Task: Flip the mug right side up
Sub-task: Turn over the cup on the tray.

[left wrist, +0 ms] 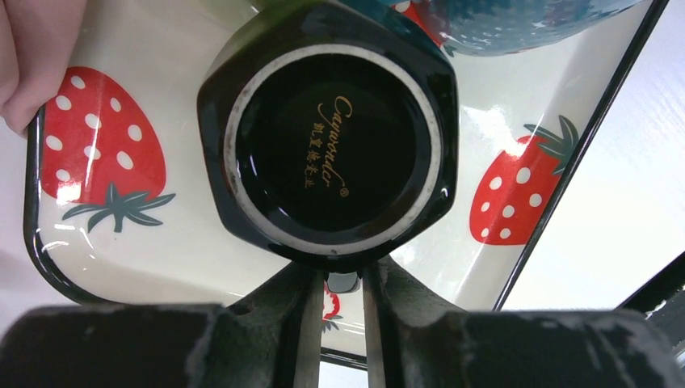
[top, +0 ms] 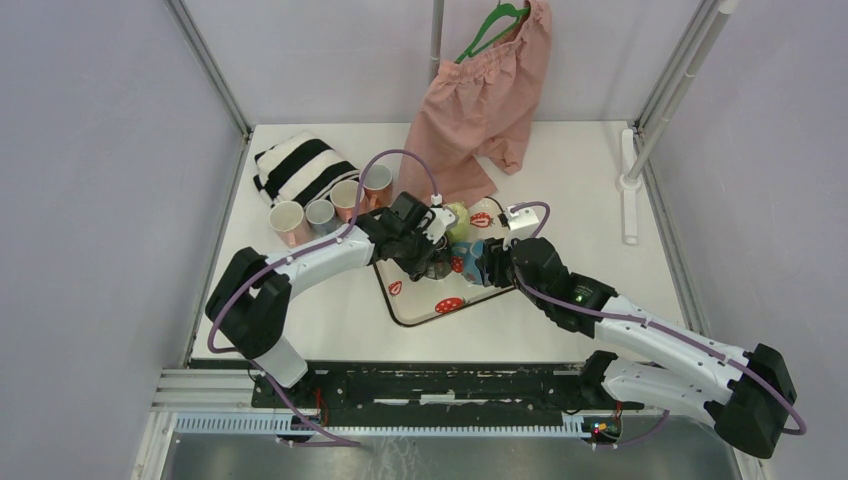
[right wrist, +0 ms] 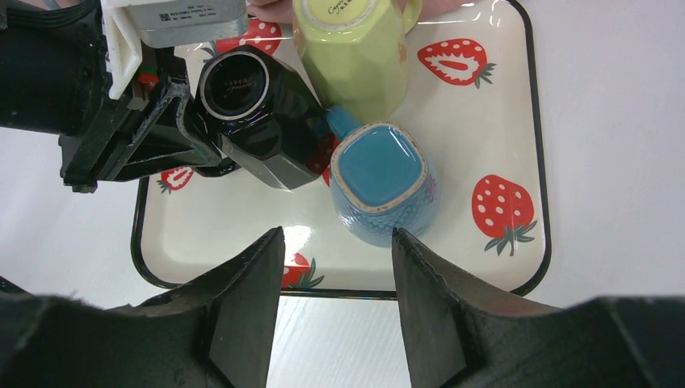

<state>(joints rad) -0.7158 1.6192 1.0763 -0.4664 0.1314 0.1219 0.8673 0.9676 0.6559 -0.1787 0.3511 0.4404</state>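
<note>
L fingers (left wrist: pixel 311 315) nipping black mug (left wrist: pixel 335 145) handle, R fingers (right wrist: pixel 250 299) open, empty, blue mug (right wrist: pixel 380 170), green mug (right wrist: pixel 355 56) just beside

Two white-and-black robot arms reach from the near edge of the table (top: pixel 600 200) toward its middle. The left arm (top: pixel 310 258) rises from its base, bends at the elbow and stretches forward and to the right, wrist tilted down. The left gripper (left wrist: pixel 335 281) has its jaws drawn close, only a narrow gap between them, pinching the handle of the black mug (left wrist: pixel 339 145). The right arm (top: pixel 650 335) stretches forward and to the left, its wrist near the left one. The right gripper (right wrist: pixel 337 242) points mostly sideways, to the left, its jaws spread wide and holding nothing.
</note>
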